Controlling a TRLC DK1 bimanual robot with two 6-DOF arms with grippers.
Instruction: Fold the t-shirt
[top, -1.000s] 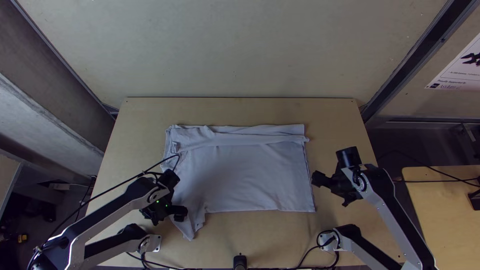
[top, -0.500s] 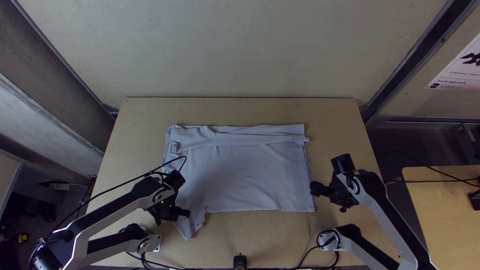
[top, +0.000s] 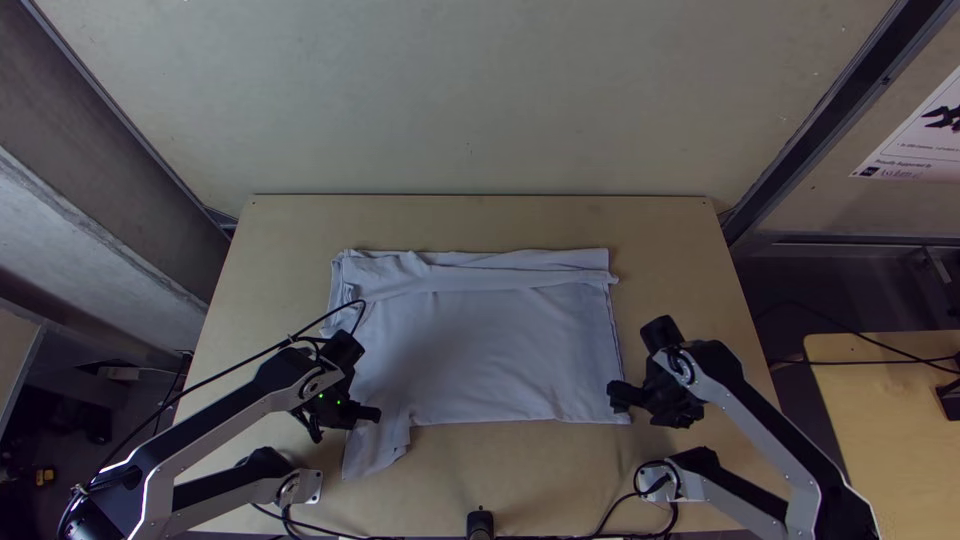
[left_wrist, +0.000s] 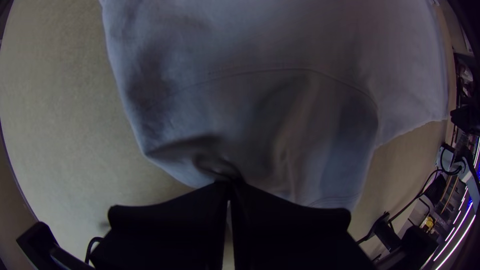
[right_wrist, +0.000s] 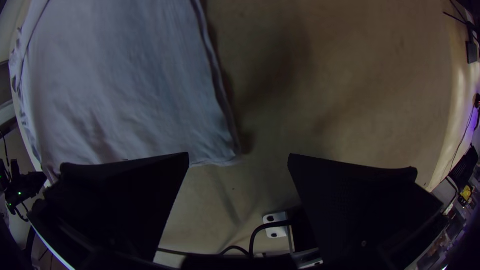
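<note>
Shows the t-shirt (top: 490, 350) spread on the table (top: 520, 480), with a band turned over along its far side. Has the left gripper (top: 370, 412) clenched on the sleeve (top: 375, 455), and the right gripper (top: 618, 393) released at the near right corner (top: 622, 417)

Beyond your light wooden table (top: 480, 222) you face a pale wall (top: 470, 100). To your right you have a poster (top: 915, 135), dark floor (top: 810, 290) and a second wooden tabletop (top: 880, 430).
</note>
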